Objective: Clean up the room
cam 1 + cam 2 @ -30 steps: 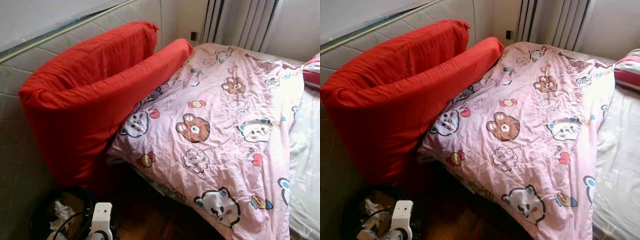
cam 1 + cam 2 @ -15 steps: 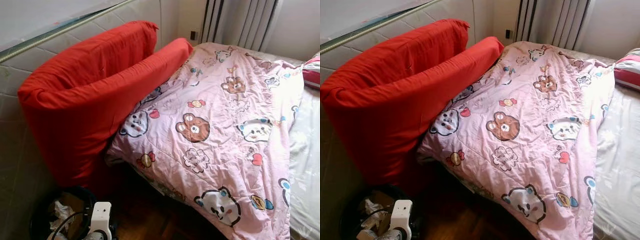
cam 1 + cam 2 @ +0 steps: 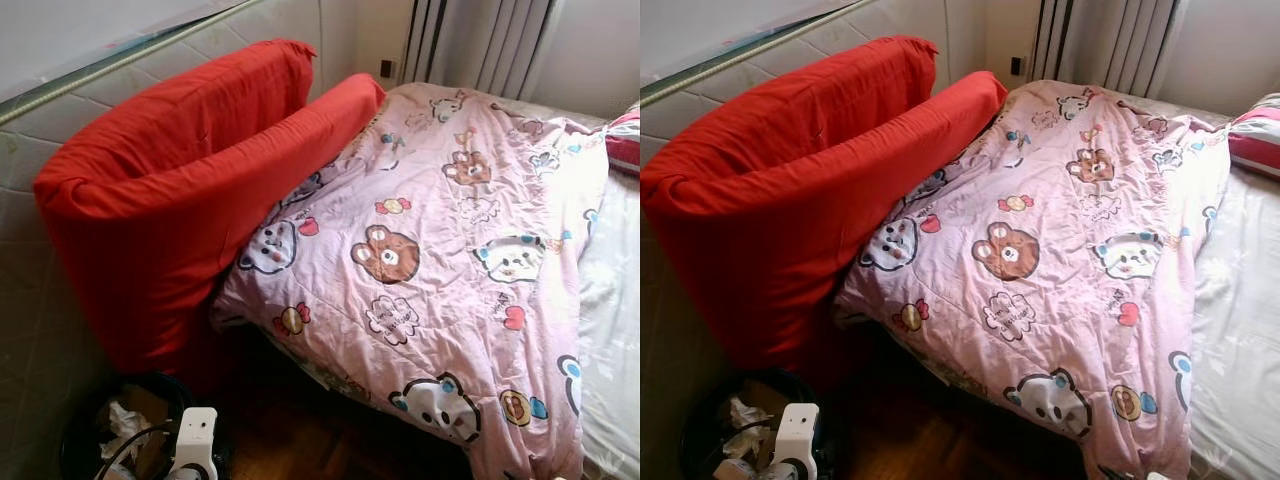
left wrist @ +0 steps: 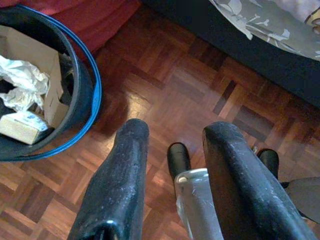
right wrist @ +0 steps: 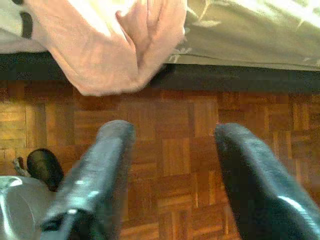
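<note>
left gripper [image 4: 172, 170]: fingers spread, holding nothing, hanging low over the wood floor [image 4: 190, 75] beside the bin.
right gripper [image 5: 170, 170]: spread too, empty, moving.
bin [image 3: 75, 440]: black, full of paper, below the red cushion.
red cushion [image 3: 180, 190]: leans on the wall.
pink blanket [image 3: 440, 250]: past the bin, slipping off the bed, likely needs straightening.

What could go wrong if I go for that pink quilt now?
1. The pink quilt hangs off the bed's edge toward the wooden floor; pulling it could drag it onto the floor or under the robot's feet.
2. The waste bin stands close by the left gripper, so a swing of that arm could tip it.
3. The red cushion leans on the quilt's edge and may topple when the quilt moves.
</note>
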Tool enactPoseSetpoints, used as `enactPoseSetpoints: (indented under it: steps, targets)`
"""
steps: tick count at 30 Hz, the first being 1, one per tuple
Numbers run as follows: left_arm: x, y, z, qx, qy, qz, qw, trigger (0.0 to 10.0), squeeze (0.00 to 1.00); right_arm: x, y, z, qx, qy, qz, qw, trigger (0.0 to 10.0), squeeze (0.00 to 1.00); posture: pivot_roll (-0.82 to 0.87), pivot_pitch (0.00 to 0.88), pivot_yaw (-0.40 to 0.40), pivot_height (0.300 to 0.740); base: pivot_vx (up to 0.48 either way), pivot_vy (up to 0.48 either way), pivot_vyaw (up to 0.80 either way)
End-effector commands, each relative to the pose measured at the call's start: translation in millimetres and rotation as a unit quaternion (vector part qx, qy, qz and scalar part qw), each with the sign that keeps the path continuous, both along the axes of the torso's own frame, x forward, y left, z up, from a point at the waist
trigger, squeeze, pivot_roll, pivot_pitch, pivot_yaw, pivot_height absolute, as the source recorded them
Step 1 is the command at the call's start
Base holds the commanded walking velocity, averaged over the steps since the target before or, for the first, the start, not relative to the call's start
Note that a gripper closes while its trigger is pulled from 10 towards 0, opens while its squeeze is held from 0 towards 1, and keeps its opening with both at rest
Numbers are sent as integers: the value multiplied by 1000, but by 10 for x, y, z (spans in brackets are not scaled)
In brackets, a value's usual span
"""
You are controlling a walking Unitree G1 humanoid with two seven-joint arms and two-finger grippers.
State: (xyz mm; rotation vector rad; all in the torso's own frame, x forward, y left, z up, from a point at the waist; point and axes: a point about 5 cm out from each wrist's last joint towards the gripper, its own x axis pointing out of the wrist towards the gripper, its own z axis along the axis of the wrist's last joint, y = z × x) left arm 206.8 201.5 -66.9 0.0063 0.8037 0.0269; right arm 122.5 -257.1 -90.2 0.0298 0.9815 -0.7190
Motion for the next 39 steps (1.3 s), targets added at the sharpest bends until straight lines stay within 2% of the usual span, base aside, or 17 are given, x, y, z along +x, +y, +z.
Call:
enactPoseSetpoints:
  steps: [1, 2, 3, 5, 7, 11, 12, 13, 15, 21, 24, 32, 39]
  targets:
    - [-23, -10, -21, 4, 12, -3, 1000, 10000, 0, 47, 64, -5, 8, -4, 18, 1000, 10000, 820, -51, 91, 28, 740, 0, 0, 0]
    - [-19, -21, -21, 4, 12, -3, 1000, 10000, 0, 105, 115, -2, 11, -5, 45, 999, 10000, 247, -51, 91, 28, 740, 0, 0, 0]
    - [-14, -29, -21, 4, 12, -4, 1000, 10000, 0, 140, 155, -3, 17, -6, 62, 998, 10000, 0, -51, 91, 28, 740, 0, 0, 0]
    - [-10, -36, -19, 4, 12, -4, 1000, 10000, 0, 172, 190, -2, 20, -6, 76, 997, 10000, 0, -57, 94, 29, 740, 0, 0, 0]
    - [2, -49, -16, 3, 12, -5, 1000, 10000, 0, 343, 333, 27, 28, -18, 156, 987, 10000, 0, -61, 96, 28, 740, 0, 0, 0]
    - [4, -51, -15, 2, 11, -4, 1000, 10000, 0, 494, 488, 56, 62, -38, 220, 973, 10000, 0, -64, 93, 29, 740, 0, 0, 0]
    - [4, -51, -15, 2, 11, -4, 1000, 10000, 0, 494, 488, 56, 62, -38, 220, 973, 10000, 0, -64, 93, 29, 740, 0, 0, 0]
    - [1, -47, -16, 2, 11, -4, 1000, 10000, 0, 544, 558, 67, 90, -57, 215, 971, 10000, 0, -57, 92, 30, 740, 0, 0, 0]
    - [-5, -25, -14, 2, 11, -2, 1000, 10000, 0, 566, 588, 73, 106, -71, 194, 973, 10000, 0, -51, 92, 32, 740, 0, 0, 0]
    - [-18, 16, -14, 2, 11, 1, 1000, 10000, 0, 528, 651, 42, 100, -48, 226, 968, 10000, 0, -54, 85, 25, 740, 0, 0, 0]
    - [-20, 6, -17, -3, 11, 5, 1000, 10000, 0, 544, 684, 49, 88, -45, 264, 959, 10000, 0, -41, 78, 20, 740, 0, 0, 0]
    - [-36, -14, -31, -6, 15, 8, 1000, 10000, 0, 524, 611, 49, 75, -37, 262, 962, 10000, 0, -43, 63, 14, 740, 0, 0, 799]
    - [-43, -51, -41, -8, 19, 1, 1000, 10000, 0, 425, 547, 13, 71, -20, 254, 964, 10000, 0, -50, 43, 5, 740, 0, 0, 798]
